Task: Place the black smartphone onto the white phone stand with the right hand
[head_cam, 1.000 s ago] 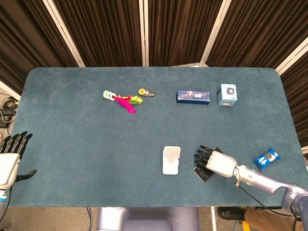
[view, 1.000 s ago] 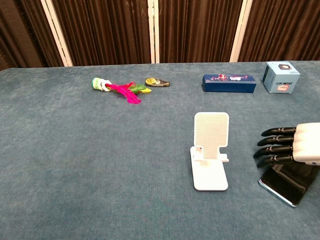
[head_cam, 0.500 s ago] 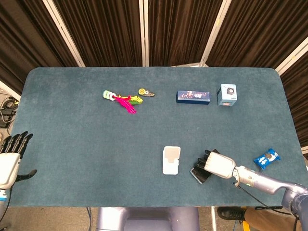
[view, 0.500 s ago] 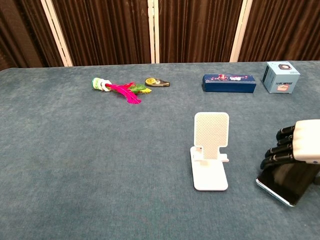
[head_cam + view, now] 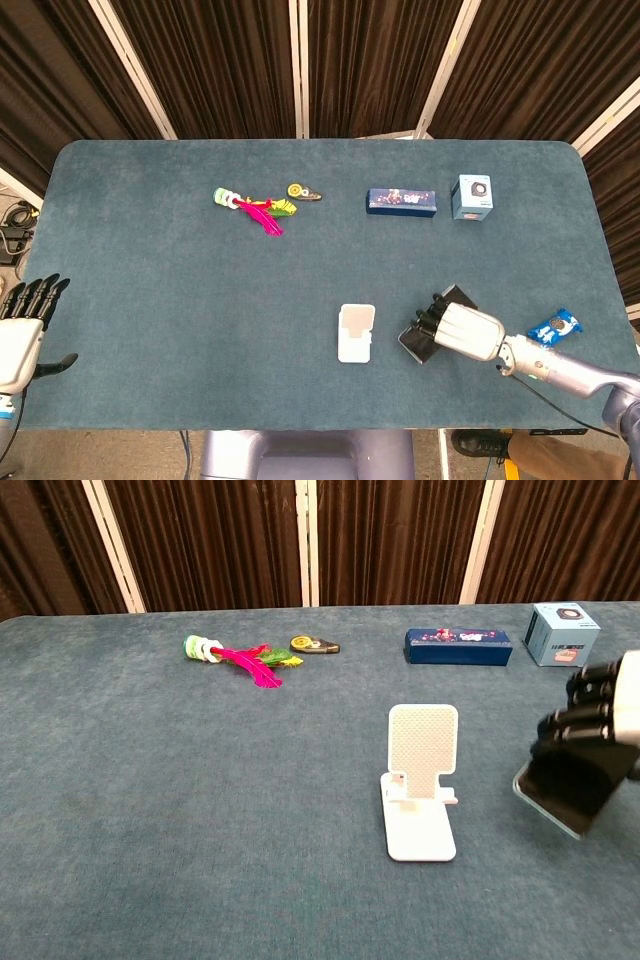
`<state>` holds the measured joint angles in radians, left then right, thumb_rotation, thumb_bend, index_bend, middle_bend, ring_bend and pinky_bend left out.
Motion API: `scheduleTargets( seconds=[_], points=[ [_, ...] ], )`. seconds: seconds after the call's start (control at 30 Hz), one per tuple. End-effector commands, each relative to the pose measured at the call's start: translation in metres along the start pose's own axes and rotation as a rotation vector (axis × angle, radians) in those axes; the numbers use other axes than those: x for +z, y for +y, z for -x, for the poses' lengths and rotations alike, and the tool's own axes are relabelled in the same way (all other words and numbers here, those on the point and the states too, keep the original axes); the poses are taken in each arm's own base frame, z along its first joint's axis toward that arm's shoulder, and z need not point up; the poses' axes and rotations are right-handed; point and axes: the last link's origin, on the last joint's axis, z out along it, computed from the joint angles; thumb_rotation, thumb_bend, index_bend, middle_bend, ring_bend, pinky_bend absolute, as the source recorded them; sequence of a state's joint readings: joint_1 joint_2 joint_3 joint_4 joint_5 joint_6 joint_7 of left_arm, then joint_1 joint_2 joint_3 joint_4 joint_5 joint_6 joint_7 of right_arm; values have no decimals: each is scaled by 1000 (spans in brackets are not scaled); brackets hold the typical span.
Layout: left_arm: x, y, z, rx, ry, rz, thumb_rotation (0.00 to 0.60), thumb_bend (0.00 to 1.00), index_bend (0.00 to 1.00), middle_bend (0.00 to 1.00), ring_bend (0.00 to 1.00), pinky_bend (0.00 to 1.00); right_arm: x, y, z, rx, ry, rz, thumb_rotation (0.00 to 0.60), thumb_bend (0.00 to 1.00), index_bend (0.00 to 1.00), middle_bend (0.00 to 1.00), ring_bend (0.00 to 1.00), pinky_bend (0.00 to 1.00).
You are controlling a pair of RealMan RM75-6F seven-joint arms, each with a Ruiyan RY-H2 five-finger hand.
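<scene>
The right robot hand [image 5: 600, 715] is gripping the black rectangular smartphone [image 5: 570, 788], its dark fingers [image 5: 428, 318] curling over the upper edge while the phone is hanging tilted beneath it, near the desk's [image 5: 150, 300] front edge and just right of the white plastic phone stand [image 5: 420, 785]. Compared with a second ago, the phone is no longer lying flat on the blue felt; it is now riding lifted in the grasp. The left robot hand [image 5: 22, 325] is resting off the desk's left edge, fingers spread, holding nothing.
</scene>
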<state>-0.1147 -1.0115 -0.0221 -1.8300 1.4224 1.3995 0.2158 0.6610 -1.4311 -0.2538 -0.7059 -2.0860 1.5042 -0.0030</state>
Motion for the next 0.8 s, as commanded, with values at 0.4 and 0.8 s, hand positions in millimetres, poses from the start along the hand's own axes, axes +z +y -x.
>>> scheduleTargets(
  seconds=[0.4,0.8],
  points=[
    [-1,-2,-3,-15,3,-2,600,0,0,0,0,0,15,35,-69,-357,201,-15,600,464,603,586,478,397],
    [-1,-4,-4,-25,-1,-5,600,0,0,0,0,0,74,4,-110,-699,239,-79,600,463,586,570,478,394]
  ],
)
